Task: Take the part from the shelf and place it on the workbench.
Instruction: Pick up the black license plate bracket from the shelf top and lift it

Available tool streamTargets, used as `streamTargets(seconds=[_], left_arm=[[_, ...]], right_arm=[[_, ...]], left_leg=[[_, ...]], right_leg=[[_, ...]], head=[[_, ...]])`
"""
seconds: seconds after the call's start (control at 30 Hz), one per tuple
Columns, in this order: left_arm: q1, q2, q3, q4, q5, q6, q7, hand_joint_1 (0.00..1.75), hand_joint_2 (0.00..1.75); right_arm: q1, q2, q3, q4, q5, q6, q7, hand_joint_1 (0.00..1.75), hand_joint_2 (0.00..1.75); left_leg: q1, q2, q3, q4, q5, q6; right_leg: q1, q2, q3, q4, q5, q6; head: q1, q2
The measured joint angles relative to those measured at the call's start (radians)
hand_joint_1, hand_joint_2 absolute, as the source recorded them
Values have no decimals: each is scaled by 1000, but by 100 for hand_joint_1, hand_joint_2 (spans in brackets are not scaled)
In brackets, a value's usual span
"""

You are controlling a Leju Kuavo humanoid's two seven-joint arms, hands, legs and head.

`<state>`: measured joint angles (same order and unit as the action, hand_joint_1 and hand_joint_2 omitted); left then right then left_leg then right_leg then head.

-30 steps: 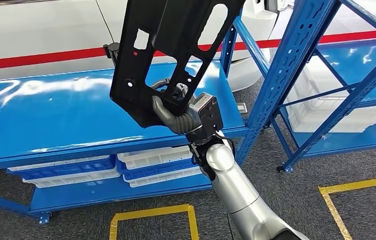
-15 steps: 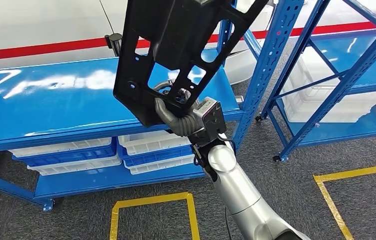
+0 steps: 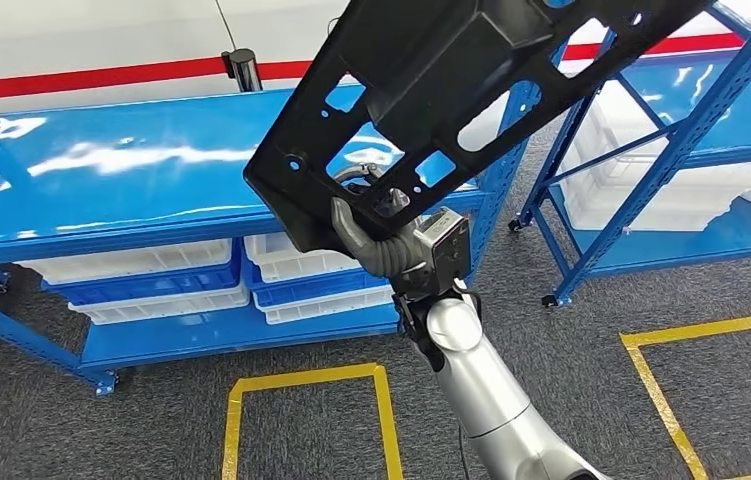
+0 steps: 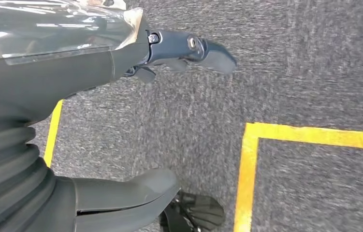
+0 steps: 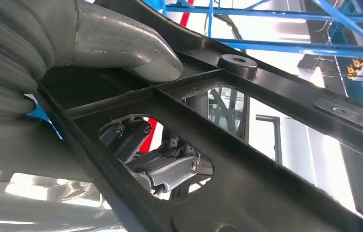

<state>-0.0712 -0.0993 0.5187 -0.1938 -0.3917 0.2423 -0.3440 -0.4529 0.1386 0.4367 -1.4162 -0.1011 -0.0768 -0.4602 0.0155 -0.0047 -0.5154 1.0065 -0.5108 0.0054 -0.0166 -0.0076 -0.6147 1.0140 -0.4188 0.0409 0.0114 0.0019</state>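
My right hand (image 3: 376, 240) grips the lower edge of a large black plastic part (image 3: 431, 90) with several cut-out holes. The part is raised and tilted, reaching up and to the right past the picture's top. In the right wrist view my thumb (image 5: 121, 46) presses on the part (image 5: 247, 145) and the fingers (image 5: 169, 166) show through one of its holes. The blue workbench (image 3: 101, 190) stands behind and to the left of the part. My left hand (image 4: 121, 145) hangs over the grey carpet with its fingers apart and nothing in it.
White and blue trays (image 3: 151, 280) are stacked on the workbench's lower shelf. A blue shelf rack (image 3: 671, 150) with white bins stands to the right. Yellow tape squares (image 3: 301, 385) mark the grey carpet in front.
The whole view has shifted as the camera moved. The part has tilted further over to the right in my right hand, which still grips it.
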Motion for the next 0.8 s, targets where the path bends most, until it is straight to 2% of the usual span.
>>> streamTargets(seconds=[0.03,0.07,0.1,0.13,0.17,0.2,0.23,0.27,0.3,0.33,0.37,0.4,0.43,0.47,0.5,0.53,0.57,0.63,0.67,0.7,0.73,0.77,0.8], left_arm=[[0,-1,0,0,0,0,-1,0,175],[0,-1,0,0,0,0,-2,0,175],[0,-2,1,0,0,-1,-4,0,175],[0,-2,1,0,0,-2,-6,0,175],[0,-2,1,-1,-1,-3,-8,0,175],[0,-2,2,-1,-3,-4,-9,0,175],[0,-3,2,-1,-4,-5,-10,0,175],[0,-4,2,-1,-6,-6,-11,0,175],[0,-4,2,-1,-7,-7,-12,0,175],[0,-5,2,-1,-9,-8,-13,0,175],[0,-6,2,-1,-10,-9,-14,0,175],[0,-6,2,-1,-10,-9,-15,0,175],[0,-5,2,-1,-11,-10,-15,0,175],[0,-5,2,-1,-11,-10,-16,0,175],[1,-5,3,-1,-11,-10,-16,0,175],[2,-4,4,-1,-11,-9,-16,0,175],[3,-3,4,0,-11,-9,-16,0,175],[4,-3,4,0,-11,-8,-17,0,175],[4,-3,4,0,-12,-7,-18,0,175],[4,-3,4,0,-13,-6,-19,0,175],[4,-2,4,0,-14,-6,-21,0,175],[4,-2,4,0,-15,-5,-22,0,175],[4,-2,4,0,-15,-5,-23,0,175]], right_arm=[[6,-3,-3,-3,2,0,-3,175,175],[13,-6,-7,-7,4,0,-5,175,175],[17,-9,-10,-10,6,0,-7,175,175],[21,-12,-12,-13,7,0,-9,175,175],[24,-14,-14,-16,9,0,-9,175,175],[27,-16,-15,-19,10,0,-10,175,175],[30,-18,-16,-21,11,0,-10,175,175],[33,-19,-16,-22,12,1,-10,175,175],[35,-21,-17,-24,13,2,-10,175,175],[35,-21,-18,-28,15,3,-11,175,175],[36,-21,-18,-32,18,4,-11,175,175],[36,-21,-18,-37,20,5,-11,175,175],[36,-20,-19,-40,23,6,-12,175,175],[36,-20,-19,-42,24,7,-12,175,175],[37,-20,-20,-43,26,8,-13,175,175],[37,-20,-20,-43,28,9,-13,175,175],[38,-19,-20,-43,29,10,-13,175,175],[38,-17,-21,-44,33,12,-13,175,175],[38,-17,-21,-44,36,13,-13,175,175],[38,-17,-21,-44,41,13,-13,175,175],[39,-17,-21,-44,48,13,-13,175,175],[40,-17,-21,-44,57,13,-13,175,175],[41,-17,-21,-44,66,13,-13,175,175]], left_leg=[[-1,3,-8,-4,10,13],[-1,5,-19,-8,23,27],[-1,8,-32,-10,37,37],[-4,9,-48,-10,50,42],[-5,10,-64,-9,62,45],[-6,12,-81,-9,75,45],[-7,13,-97,-8,87,44],[-7,13,-113,-7,99,42],[-7,14,-128,-6,112,39],[-8,14,-142,-4,123,35],[-9,13,-153,-1,134,30],[-11,13,-161,0,145,25],[-12,13,-165,1,155,20],[-13,12,-167,-1,165,15],[-11,12,-168,-3,173,9],[-9,11,-172,1,164,4],[-6,9,-179,19,135,-3],[-3,7,-204,111,31,-14],[-2,6,-218,177,-14,-18],[-1,6,-229,240,-35,-22],[-1,6,-231,283,-31,-25],[1,7,-217,294,-7,-26],[3,9,-185,267,23,-26]], right_leg=[[0,1,-9,9,-10,1],[1,2,-23,32,-35,-2],[1,2,-41,74,-76,-10],[1,4,-62,135,-122,-17],[1,4,-78,201,-160,-20],[1,4,-86,258,-178,-16],[1,5,-83,293,-178,-7],[1,5,-61,290,-158,5],[1,4,-20,250,-133,14],[0,4,35,183,-117,18],[2,5,97,97,-116,16],[4,6,141,28,-125,10],[5,7,167,-18,-137,4],[8,8,173,-39,-142,-3],[4,9,165,-38,-136,-11],[0,7,157,-38,-128,-20],[-4,5,148,-36,-116,-32],[-7,2,127,-36,-93,-48],[-5,2,114,-35,-82,-52],[-4,0,101,-34,-71,-52],[-4,-3,87,-33,-61,-51],[-4,-7,73,-31,-52,-49],[-4,-11,62,-29,-44,-46]], head=[[0,0],[1,0],[3,0],[4,0],[6,0],[6,0],[6,0],[6,0],[6,0],[6,0],[6,0],[5,0],[4,0],[4,0],[2,0],[2,0],[1,0],[-1,0],[-2,0],[-2,0],[-2,0],[-3,0],[-3,0]])
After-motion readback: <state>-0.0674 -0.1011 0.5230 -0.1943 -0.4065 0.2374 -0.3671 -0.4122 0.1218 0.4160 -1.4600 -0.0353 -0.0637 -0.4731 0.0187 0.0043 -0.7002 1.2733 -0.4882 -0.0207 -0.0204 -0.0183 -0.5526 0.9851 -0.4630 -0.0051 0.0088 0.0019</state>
